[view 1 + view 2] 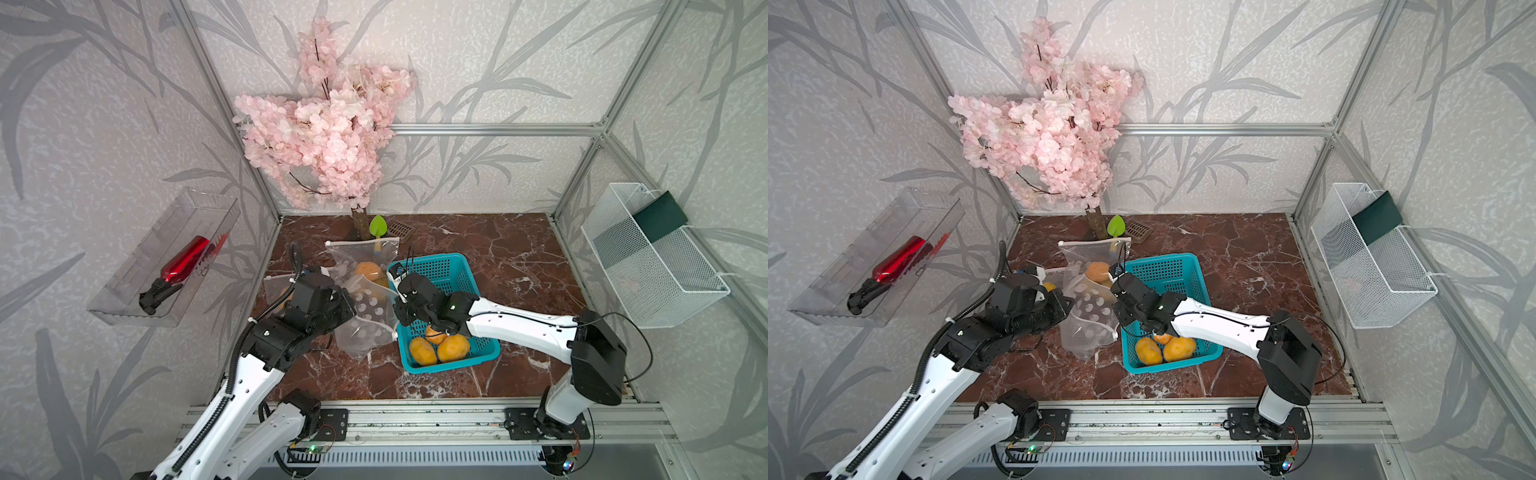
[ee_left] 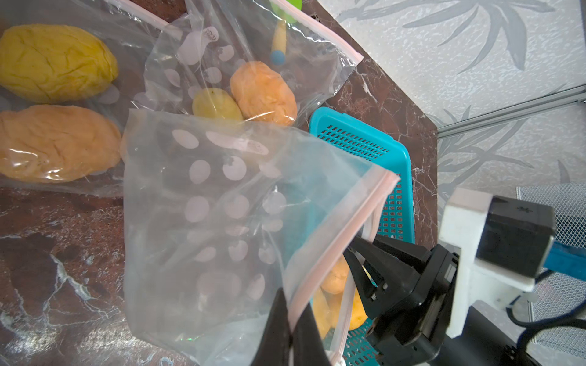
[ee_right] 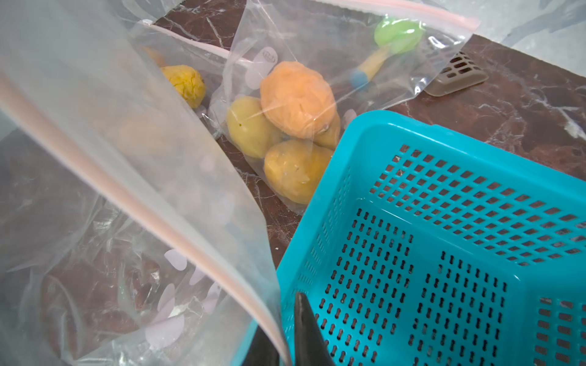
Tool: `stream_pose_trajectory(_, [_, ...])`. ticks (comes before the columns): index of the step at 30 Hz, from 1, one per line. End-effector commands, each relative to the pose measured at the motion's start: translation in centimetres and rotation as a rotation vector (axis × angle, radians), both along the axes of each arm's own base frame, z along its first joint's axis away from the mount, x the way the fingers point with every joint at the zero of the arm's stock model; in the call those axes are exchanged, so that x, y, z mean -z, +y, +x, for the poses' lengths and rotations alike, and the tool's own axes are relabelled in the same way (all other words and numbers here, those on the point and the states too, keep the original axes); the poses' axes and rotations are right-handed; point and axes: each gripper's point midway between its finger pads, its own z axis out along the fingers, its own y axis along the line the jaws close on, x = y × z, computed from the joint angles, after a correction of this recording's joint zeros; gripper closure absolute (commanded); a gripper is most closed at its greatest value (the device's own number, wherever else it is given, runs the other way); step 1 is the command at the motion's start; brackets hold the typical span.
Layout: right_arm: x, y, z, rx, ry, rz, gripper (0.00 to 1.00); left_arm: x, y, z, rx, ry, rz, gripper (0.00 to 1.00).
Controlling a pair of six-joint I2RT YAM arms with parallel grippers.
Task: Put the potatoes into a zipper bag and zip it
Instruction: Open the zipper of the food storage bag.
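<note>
- I get bright, even, diffuse light in both top views; the pale walls look slightly washed out.
- Shadows are soft: just faint dark patches on the table (image 1: 519, 257) under the arms.
- The aluminium posts (image 1: 227, 110) splay outward toward the picture edges, a wide-lens distortion.
- A sharp highlight runs along the red bottle (image 1: 187, 257) on the left.
- In both wrist views the zipper bag (image 2: 206, 221) lies close to the lens, milky and soft, with small glints.
- The potatoes (image 3: 296, 98) behind it look sharper.

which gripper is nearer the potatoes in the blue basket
Right. The right gripper pinches the bag rim at the basket edge, near the potatoes; the left gripper holds it farther off.
</note>
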Motion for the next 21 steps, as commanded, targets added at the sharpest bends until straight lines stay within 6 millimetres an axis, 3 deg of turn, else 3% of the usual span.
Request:
stream_pose_trajectory(1, [-2.2,0.2,-0.7,-0.015,-0.014,0.077,0.94,0.0,-0.5,-0.6,0.039,0.031,0.000,1.00])
stream_pose_trajectory(4, [-2.3,-0.1,-0.9,-0.014,-0.009,0.090,1.00,-0.2,-0.7,-1.1,0.063,0.060,0.006,0.99])
stream_pose_trajectory(11, [-3.1,-0.1,-2.0,-0.039,0.003,0.138,1.00,-1.4,-0.8,-1.3,0.074,0.098,0.030,0.92])
stream_pose_trajectory(15, [-3.0,-0.1,-2.3,-0.039,0.008,0.143,1.00,-0.9,-1.5,-0.8,0.116,0.141,0.077,0.95])
stream_pose_trajectory(16, [-2.8,-0.1,-2.3,-0.036,0.011,0.140,1.00,-0.7,-1.8,-0.6,0.127,0.150,0.083,1.00])
stream_pose_trajectory(21, [-0.8,-0.6,-1.8,0.012,0.037,0.071,1.00,-0.3,-0.7,0.8,0.086,0.139,0.202,1.00])
